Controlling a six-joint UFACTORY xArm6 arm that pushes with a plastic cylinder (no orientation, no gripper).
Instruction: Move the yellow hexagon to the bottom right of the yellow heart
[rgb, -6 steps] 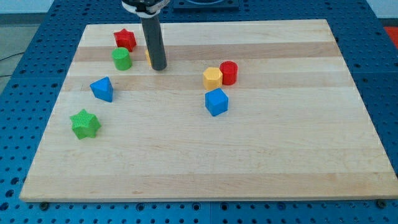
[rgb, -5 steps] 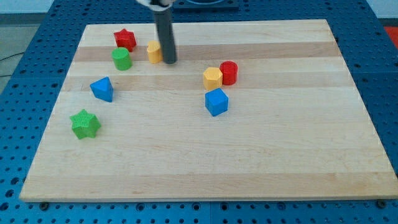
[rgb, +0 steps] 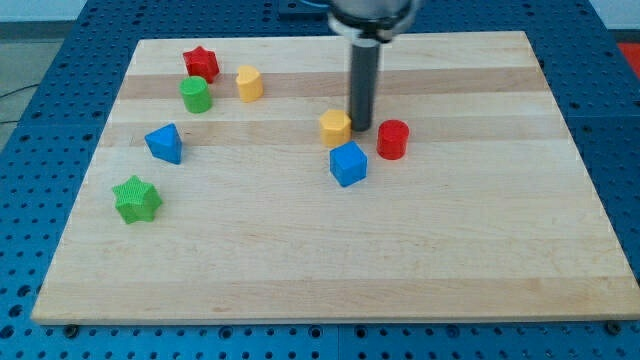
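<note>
The yellow hexagon sits near the board's middle, just above the blue cube. The yellow heart is at the upper left, right of the green cylinder. My tip stands on the board right against the hexagon's right side, between it and the red cylinder, which lies a little to the tip's right and apart from the hexagon.
A red star is at the top left. A blue triangular block and a green star lie on the left side. The wooden board rests on a blue perforated table.
My tip moved from beside the yellow heart rightward to the hexagon. The red cylinder was pushed right and down, away from the hexagon; the hexagon shifted slightly left.
</note>
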